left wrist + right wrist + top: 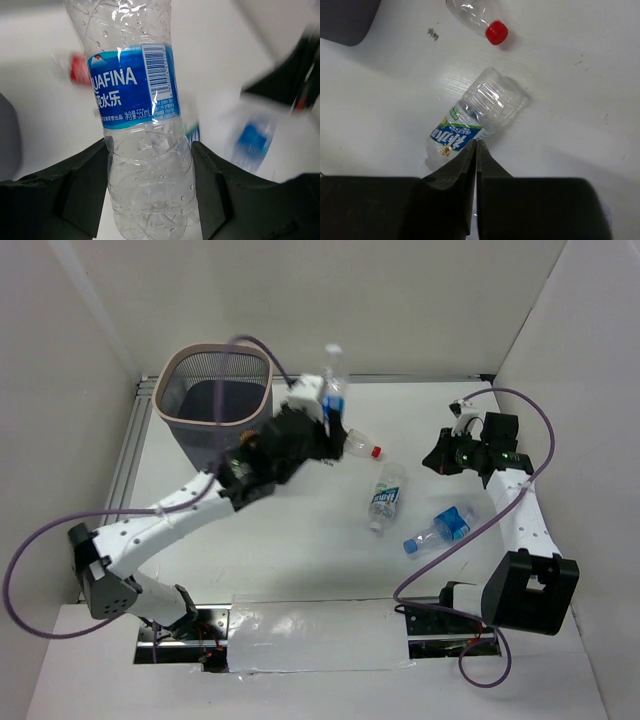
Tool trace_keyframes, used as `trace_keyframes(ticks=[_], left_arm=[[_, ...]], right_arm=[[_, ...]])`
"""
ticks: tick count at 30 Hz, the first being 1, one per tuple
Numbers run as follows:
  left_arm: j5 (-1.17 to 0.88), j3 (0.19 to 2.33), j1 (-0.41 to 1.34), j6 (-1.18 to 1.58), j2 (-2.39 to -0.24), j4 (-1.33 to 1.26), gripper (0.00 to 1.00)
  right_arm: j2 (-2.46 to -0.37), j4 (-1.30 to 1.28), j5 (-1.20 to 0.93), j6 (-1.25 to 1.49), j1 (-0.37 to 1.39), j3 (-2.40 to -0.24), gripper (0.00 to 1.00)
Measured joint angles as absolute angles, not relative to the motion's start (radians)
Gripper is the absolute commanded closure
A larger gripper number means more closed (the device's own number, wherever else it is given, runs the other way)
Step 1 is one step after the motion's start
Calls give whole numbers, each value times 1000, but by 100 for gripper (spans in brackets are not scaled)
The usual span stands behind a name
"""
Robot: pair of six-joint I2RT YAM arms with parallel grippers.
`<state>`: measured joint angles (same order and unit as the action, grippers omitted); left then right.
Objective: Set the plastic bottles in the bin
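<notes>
My left hand (150, 165) is clenched on the lower body of a clear plastic bottle with a blue Aquafina label (134, 85). The bottle's long axis is upright, cap up, and it is raised over the white bench (300, 570), just right of the dark mesh bin (161, 390). My right hand (476, 150) is pressed closed and empty, with a lying white-blue-labelled bottle (470, 120) ahead of it.

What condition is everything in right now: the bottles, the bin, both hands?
Aquafina bottle: upright, lifted off the table.
Left hand: shut on the Aquafina bottle.
Right hand: shut, empty.
Red-capped bottle: lying down, capped.
Middle bottle: lying down.
Rightmost bottle: lying down.
Bin: upright, open-topped.
</notes>
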<state>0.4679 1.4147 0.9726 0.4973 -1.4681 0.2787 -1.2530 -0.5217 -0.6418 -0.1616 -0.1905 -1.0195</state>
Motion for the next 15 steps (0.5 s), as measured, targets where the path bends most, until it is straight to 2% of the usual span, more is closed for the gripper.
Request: trace_keyframes(ticks=[2,3,4,5,6,8,9,11,12,15], left_arm=[[463,1486,896,472,-1425,249,100],[462,1522,851,461,-1405,240,98],[463,1547,819,448,-1392,231,98],[462,1573,779,440,-1382,224,97],[463,1592,751,434,-1374,217,92],[469,1614,684,418,-1369,205,92],[472,1615,657,417,-1369,204,92],[479,1610,593,416,-1376,215,88],[484,1607,561,417,-1383,221,86],[514,1583,472,419,-1407,251,71]], right_arm=[[-1254,-524,-643,-162,-191,-1005,77],[-1254,-525,-644,-165,-191,-997,69],[-1254,-527,-644,-173,-191,-991,68],[-1255,-530,-644,-183,-191,-989,58],[-1255,-536,-645,-186,-191,-989,53],[-1256,-538,-650,-205,-191,-989,38],[-1258,-541,-653,-208,-191,-989,27],[-1266,-546,-663,-221,-188,-989,14],[-1270,-548,-665,-228,-184,-989,3],[-1287,-551,-668,-249,-157,-989,0]])
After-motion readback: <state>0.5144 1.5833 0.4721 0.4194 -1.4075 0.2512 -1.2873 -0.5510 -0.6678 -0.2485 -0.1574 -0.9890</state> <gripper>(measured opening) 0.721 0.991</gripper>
